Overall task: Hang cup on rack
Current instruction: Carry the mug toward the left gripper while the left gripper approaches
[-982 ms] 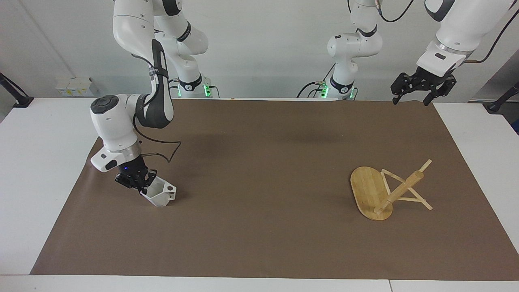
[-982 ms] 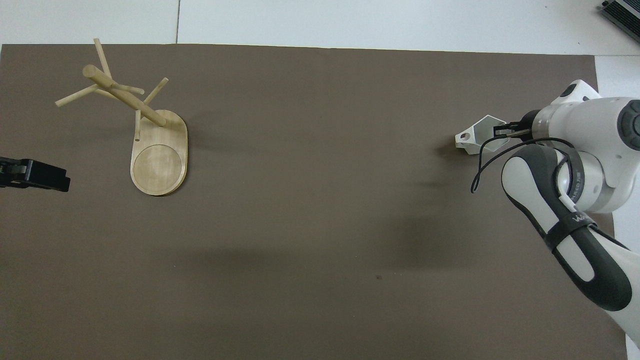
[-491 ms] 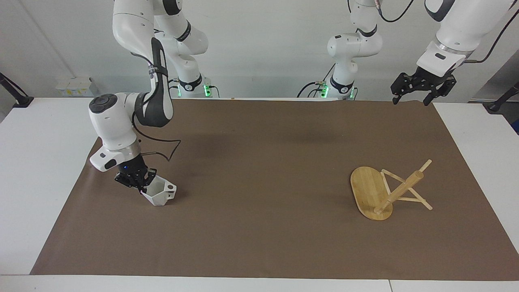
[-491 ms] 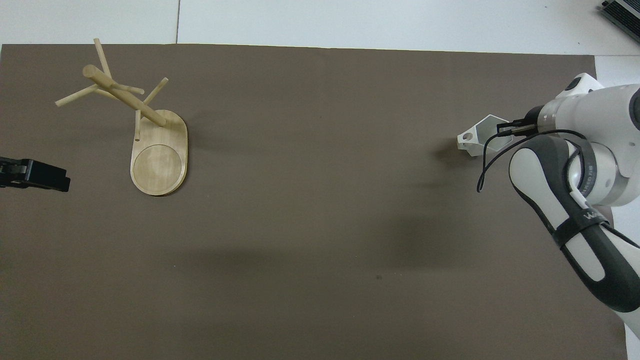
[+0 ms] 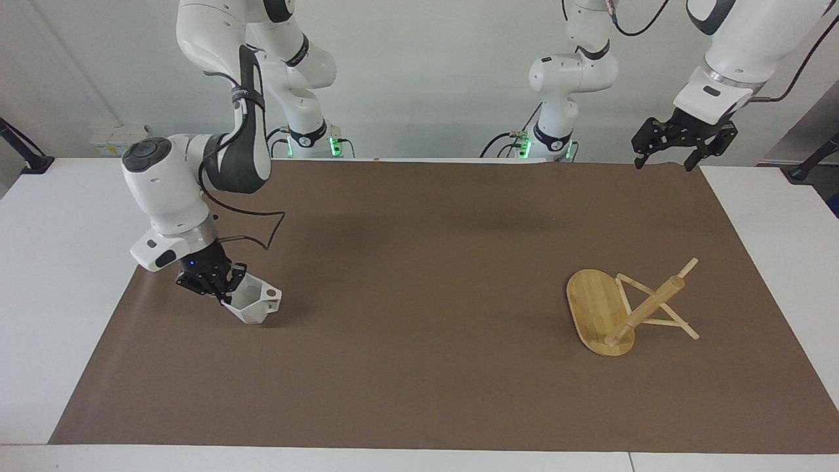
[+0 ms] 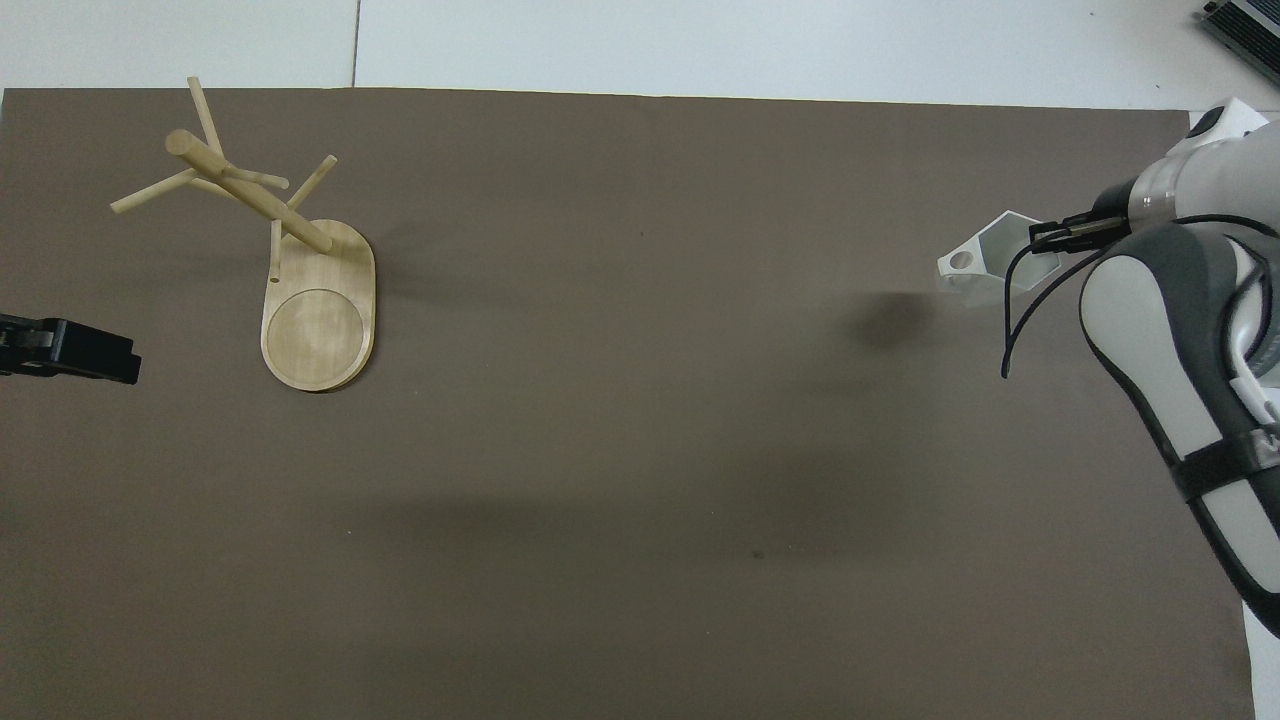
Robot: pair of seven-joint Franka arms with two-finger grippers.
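The white faceted cup [image 5: 257, 303] is tilted and held just above the brown mat [image 5: 419, 367] at the right arm's end of the table. My right gripper [image 5: 225, 293] is shut on the cup's rim. The cup also shows in the overhead view [image 6: 980, 262], with its handle pointing toward the table's middle and its shadow apart from it. The bamboo rack [image 5: 600, 308] stands on its oval base at the left arm's end, and its post [image 6: 250, 195] and thin pegs are bare. My left gripper [image 5: 663, 164] waits open, high over the mat's corner near the left arm's base.
The brown mat covers most of the white table [image 5: 59, 262]. A wide stretch of bare mat lies between the cup and the rack.
My right gripper has lifted the cup off the mat and carried it a little toward the right arm's end. The left arm and the rack have not moved.
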